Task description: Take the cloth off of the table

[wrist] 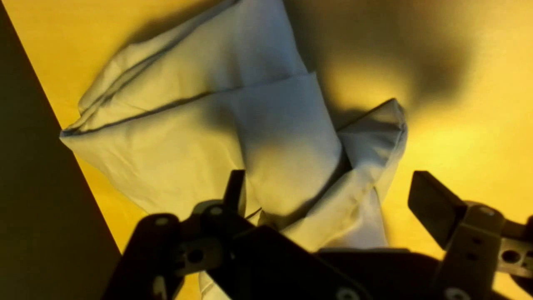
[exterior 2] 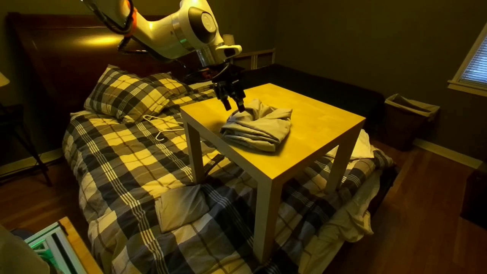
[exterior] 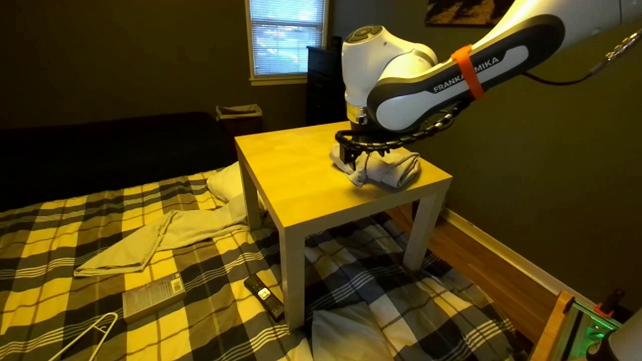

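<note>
The cloth (exterior 2: 262,131) lies on the tabletop (exterior 2: 315,114), bunched and folded in loose layers, near one edge; in the wrist view a pointed corner of it meets the line of that edge. The claw (wrist: 331,187) is in a released condition, its fingers (wrist: 435,208) spread well apart and directed down over one side of the cloth. In the wrist view one finger stands in front of the cloth and the other in front of the tabletop. Whether a fingertip touches the cloth cannot be determined. The arm (exterior: 421,95) reaches in above the tabletop, an orange band (exterior: 467,71) wrapped around it. The table legs (exterior: 292,281) stand on a plaid bed cover (exterior: 210,271). Also noted on this cover, in an exterior view: a remote control (exterior: 264,297) just beside one leg, a box (exterior: 153,298) lying flat, a white hanger (exterior: 103,328) and a length of pale fabric (exterior: 170,233). A plaid pillow (exterior 2: 125,95) is positioned near the wooden headboard (exterior 2: 64,42). A lined bin (exterior 2: 401,125) stands on the floor (exterior 2: 418,190), apart from the tabletop.
</note>
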`<state>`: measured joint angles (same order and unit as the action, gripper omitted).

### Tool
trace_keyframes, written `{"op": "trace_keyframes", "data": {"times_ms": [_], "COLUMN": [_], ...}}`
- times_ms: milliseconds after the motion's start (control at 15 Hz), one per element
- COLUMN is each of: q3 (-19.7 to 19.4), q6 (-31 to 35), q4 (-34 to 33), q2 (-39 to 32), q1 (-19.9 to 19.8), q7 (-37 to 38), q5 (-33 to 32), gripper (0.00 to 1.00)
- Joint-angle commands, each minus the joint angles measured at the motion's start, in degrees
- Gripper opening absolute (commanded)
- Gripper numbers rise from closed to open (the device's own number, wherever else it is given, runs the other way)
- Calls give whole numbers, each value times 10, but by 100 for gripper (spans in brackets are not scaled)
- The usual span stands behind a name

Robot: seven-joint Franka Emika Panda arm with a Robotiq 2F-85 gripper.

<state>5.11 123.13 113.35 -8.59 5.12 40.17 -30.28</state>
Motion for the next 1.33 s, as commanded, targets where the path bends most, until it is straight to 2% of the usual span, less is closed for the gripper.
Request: {"op": "trace_keyframes", "data": {"times_ms": [0,467,933,1267], "q3": [-18,-37,-48,-45], "q6": [-23,-70,-145,-110], "q4": [-36,-68,-88,-82], "q2": [-42,-92,-114,-131], "q1": [24,44,56,32], "q7": [44,48,32,-38], "q5": [-43,-73,-168,-211], "gripper": [100,100,100,100]}}
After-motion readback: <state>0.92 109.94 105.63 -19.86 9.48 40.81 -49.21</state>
